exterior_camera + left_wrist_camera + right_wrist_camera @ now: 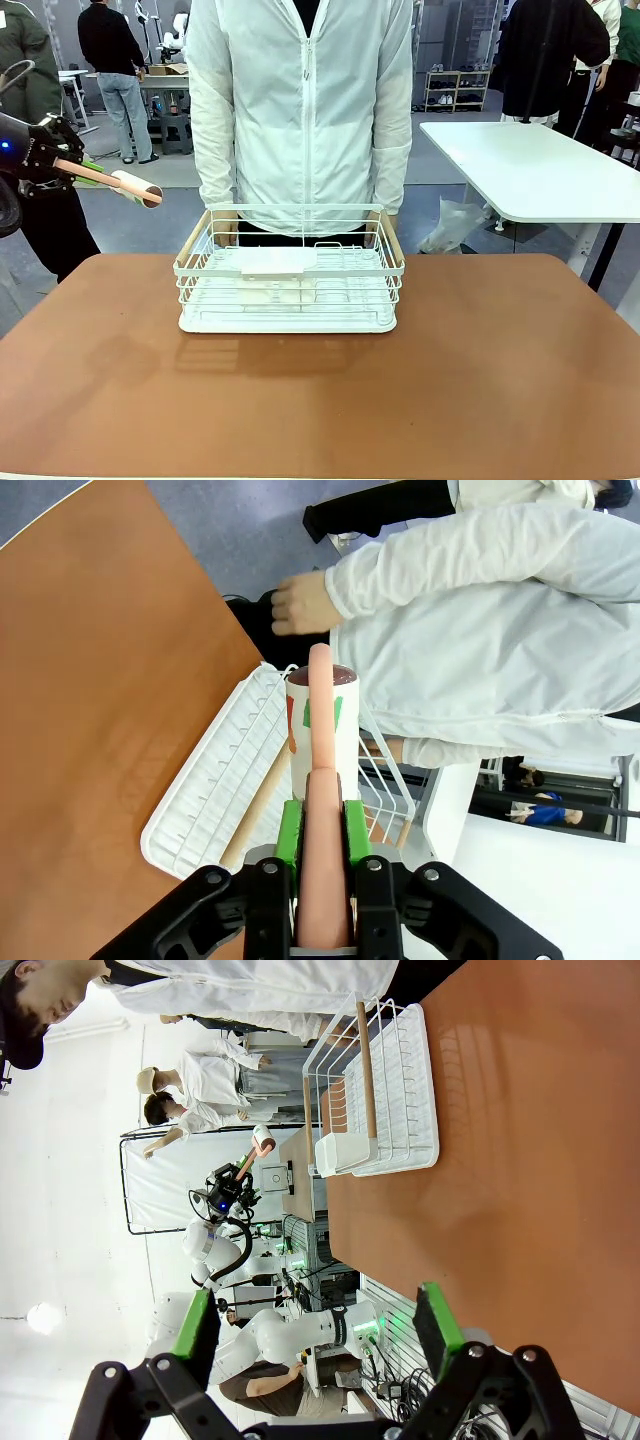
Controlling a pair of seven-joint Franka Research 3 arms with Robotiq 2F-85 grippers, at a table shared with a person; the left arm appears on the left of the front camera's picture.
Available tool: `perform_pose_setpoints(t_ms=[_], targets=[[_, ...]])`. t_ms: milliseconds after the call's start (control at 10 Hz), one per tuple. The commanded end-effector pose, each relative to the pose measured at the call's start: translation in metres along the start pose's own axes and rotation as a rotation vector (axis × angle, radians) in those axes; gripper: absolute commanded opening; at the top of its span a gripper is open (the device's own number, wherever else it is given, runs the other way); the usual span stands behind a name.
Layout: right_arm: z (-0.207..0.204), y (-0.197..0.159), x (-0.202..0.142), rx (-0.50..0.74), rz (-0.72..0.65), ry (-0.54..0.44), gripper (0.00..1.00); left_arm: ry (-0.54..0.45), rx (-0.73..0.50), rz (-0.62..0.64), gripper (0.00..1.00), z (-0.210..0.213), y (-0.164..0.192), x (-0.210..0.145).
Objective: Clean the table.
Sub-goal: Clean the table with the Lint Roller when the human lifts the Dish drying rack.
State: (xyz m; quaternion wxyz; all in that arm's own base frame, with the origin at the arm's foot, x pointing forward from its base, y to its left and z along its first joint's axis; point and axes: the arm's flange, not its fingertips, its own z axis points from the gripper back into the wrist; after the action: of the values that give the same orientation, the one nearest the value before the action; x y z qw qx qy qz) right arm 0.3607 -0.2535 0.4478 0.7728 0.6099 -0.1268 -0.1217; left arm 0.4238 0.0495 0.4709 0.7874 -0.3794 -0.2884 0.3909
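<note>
Clamping the lint roller [322, 730] handle, left claw [322, 815] hides its base.

Bright, even light; soft sheen on table [500, 400]; wrist views fisheye-warped.

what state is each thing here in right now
left claw, shut on the pink-handled roller
pink-handled roller, held in the air, not touching the table
right claw, open, nothing between its pads
white wire rack, upright on the table, small white tray inside
table, bare apart from the rack
</note>
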Motion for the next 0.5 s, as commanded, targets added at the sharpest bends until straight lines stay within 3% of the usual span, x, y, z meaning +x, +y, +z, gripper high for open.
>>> perform_pose_setpoints(t_ms=[0,400], targets=[[0.0020,0.0015,-0.0014,0.001,0.003,0.000,1.00,0.000,0.000,-0.004,0.02,-0.0001,-0.0010,-0.0005],[0.0020,0.0015,-0.0014,0.001,0.003,0.000,1.00,0.000,0.000,-0.004,0.02,-0.0001,-0.0010,-0.0005]])
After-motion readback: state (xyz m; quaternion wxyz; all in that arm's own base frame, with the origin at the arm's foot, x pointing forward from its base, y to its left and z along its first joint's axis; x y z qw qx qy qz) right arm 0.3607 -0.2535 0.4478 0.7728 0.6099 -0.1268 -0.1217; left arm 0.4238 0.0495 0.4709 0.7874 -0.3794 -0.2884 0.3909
